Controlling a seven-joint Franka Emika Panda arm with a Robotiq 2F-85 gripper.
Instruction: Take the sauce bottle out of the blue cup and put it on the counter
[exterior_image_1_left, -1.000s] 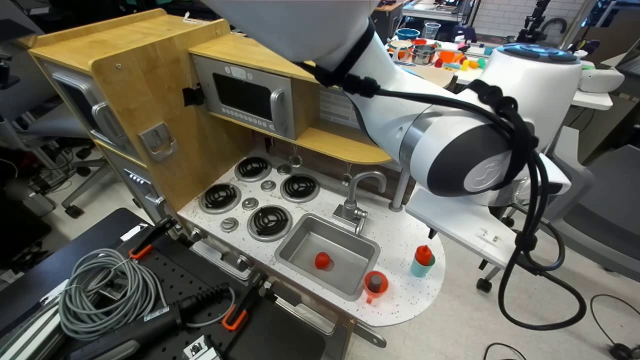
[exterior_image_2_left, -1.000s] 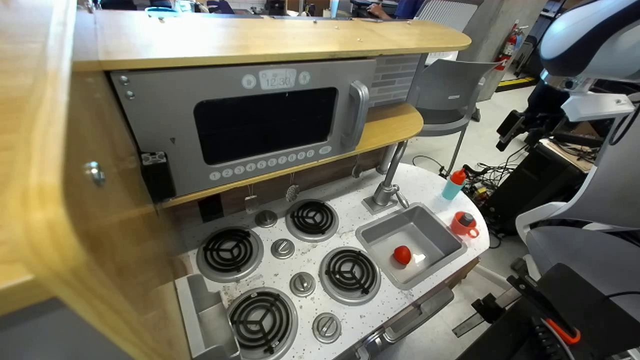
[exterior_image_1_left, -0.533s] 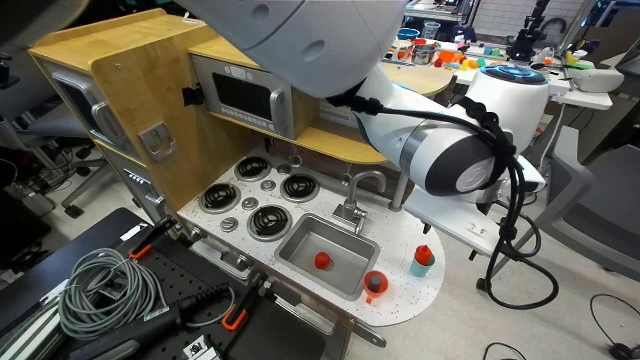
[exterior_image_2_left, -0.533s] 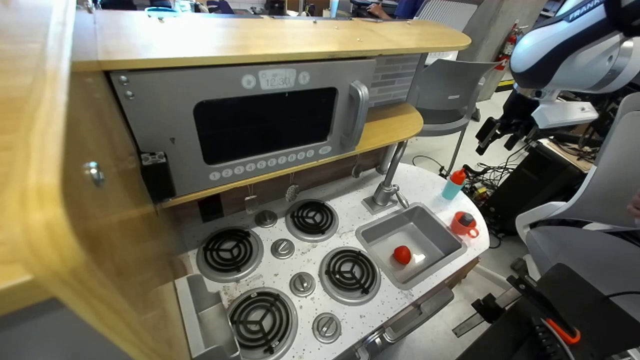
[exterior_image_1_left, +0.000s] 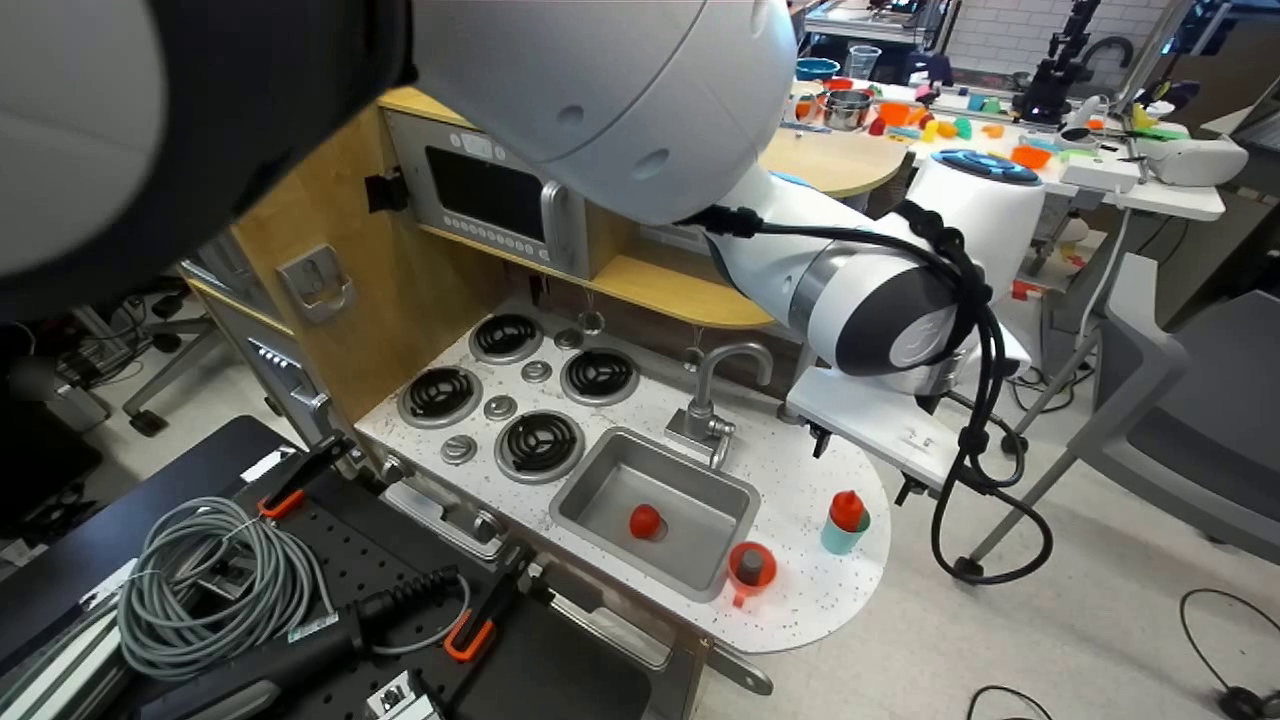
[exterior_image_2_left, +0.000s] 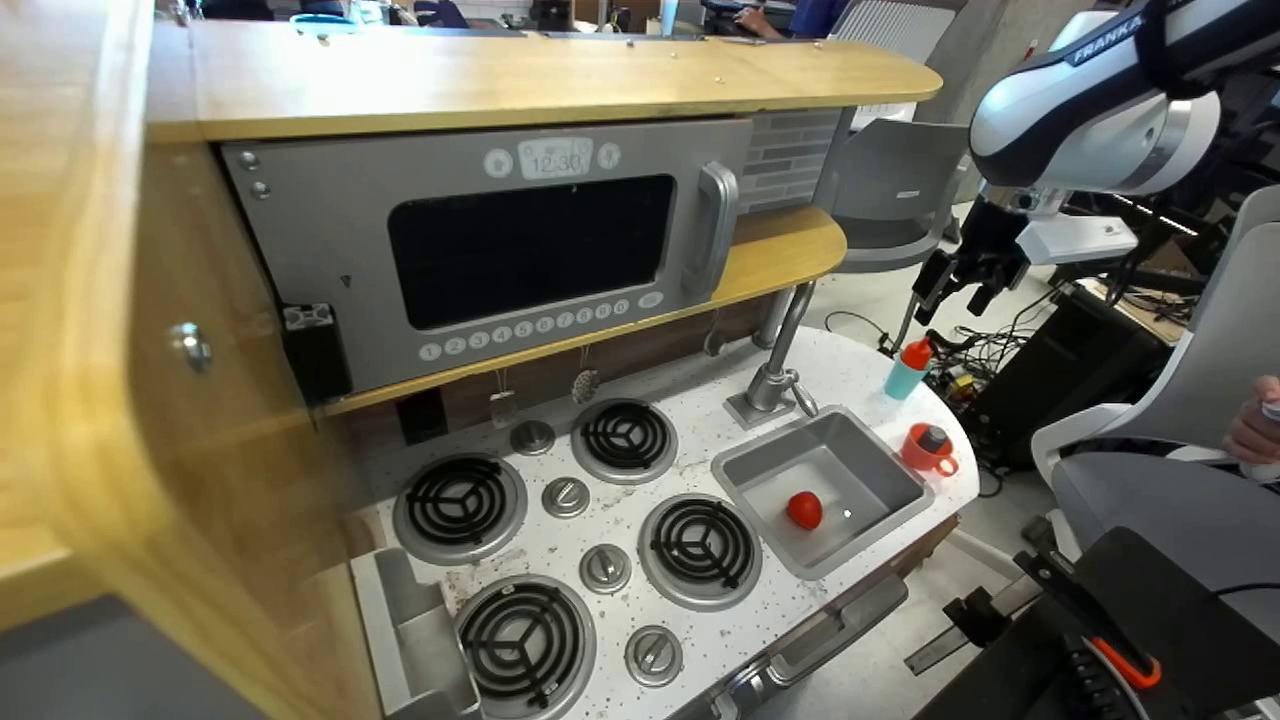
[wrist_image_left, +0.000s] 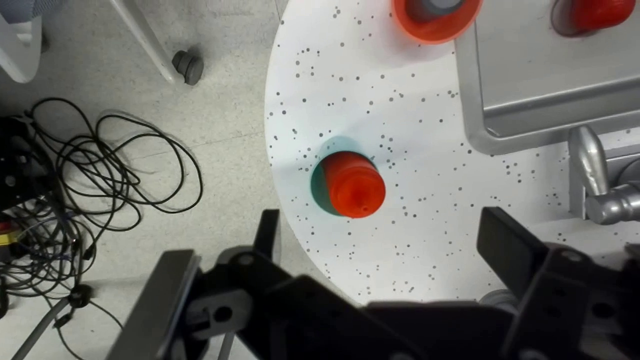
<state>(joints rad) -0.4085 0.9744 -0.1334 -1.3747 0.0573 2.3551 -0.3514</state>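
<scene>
The red sauce bottle (exterior_image_1_left: 847, 510) stands in the teal-blue cup (exterior_image_1_left: 842, 541) near the rounded end of the white counter (exterior_image_1_left: 800, 470). Its top sticks out above the rim. The bottle (exterior_image_2_left: 915, 352) and cup (exterior_image_2_left: 904, 381) also show in an exterior view. In the wrist view the bottle (wrist_image_left: 358, 192) stands upright inside the cup (wrist_image_left: 320, 187), with its nozzle towards the camera. My gripper (exterior_image_2_left: 952, 302) is open and empty, in the air above the cup. In the wrist view the gripper (wrist_image_left: 381, 220) has its fingers wide apart, with the bottle ahead of them. The bottle's lower part is hidden in the cup.
A red-orange cup (exterior_image_1_left: 752, 570) with a grey item in it stands by the sink (exterior_image_1_left: 655, 450). A small red item (exterior_image_2_left: 804, 510) lies in the sink. The faucet (exterior_image_2_left: 780, 365) and wooden shelf (exterior_image_2_left: 790, 240) rise behind. The floor lies beyond the counter's round edge.
In an exterior view my gripper has moved left and slightly down, closer to the cup and bottle. The arm now fills more of the upper left foreground. Bottle and cup have not moved.
</scene>
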